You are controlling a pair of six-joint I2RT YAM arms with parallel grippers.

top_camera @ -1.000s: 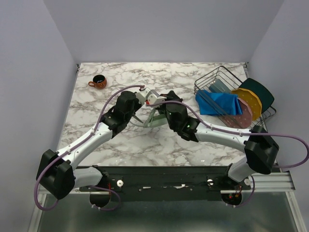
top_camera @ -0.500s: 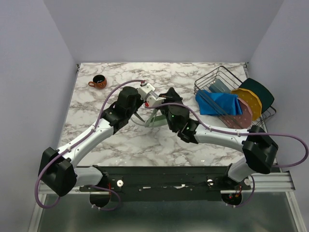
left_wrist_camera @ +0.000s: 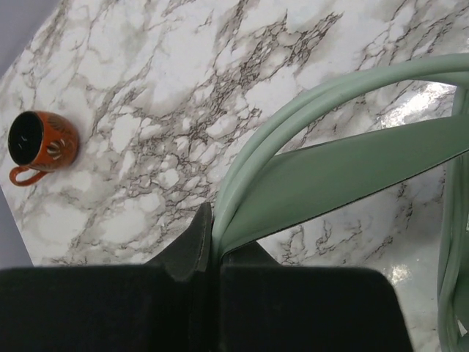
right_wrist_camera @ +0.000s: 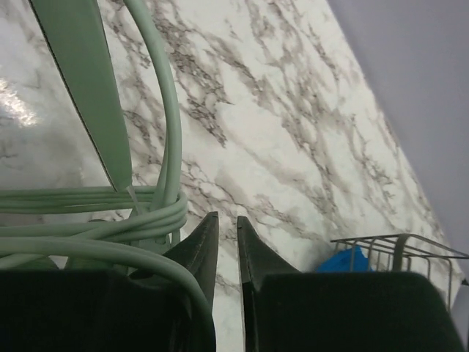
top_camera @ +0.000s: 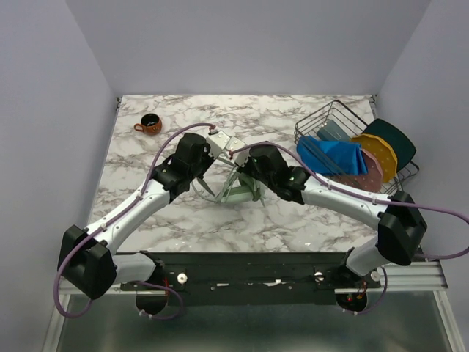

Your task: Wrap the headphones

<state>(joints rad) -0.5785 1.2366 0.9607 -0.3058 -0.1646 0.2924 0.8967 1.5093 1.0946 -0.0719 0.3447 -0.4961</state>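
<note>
- The left pincer (left_wrist_camera: 212, 238) is clamped tight on the headphones (top_camera: 238, 192), with the thin end of the headband (left_wrist_camera: 352, 172) and a run of cable (left_wrist_camera: 253, 158) coming out from between its fingers.
- The right pincer (right_wrist_camera: 227, 220) stands at a narrow gap with only marble showing through it. It holds nothing that I can see.
- Just left of that pincer's finger, several strands of cable lie bunched in loose loops (right_wrist_camera: 88, 198), and one strand climbs away beside the flat band.
- Step in hand, as I judge it: the winding is partly done. One side anchors the band while the other is between grips on the cord.
- The next move likely calls for the right pincer to take the free strand close to the bundle and lay another turn, without dragging the loops off or tugging the band out of the left grip.
- The headphones sit mid-table between the two wrists, left of the wire rack (top_camera: 333, 121) with its blue cloth (top_camera: 333, 155) and well right of the orange cup (left_wrist_camera: 40, 143) at the far left.
- They look pale mint green, with a slim, smooth, flat band and a thin cord of the same colour. The ear cups are hidden under the arms, so I cannot tell how they lie.
</note>
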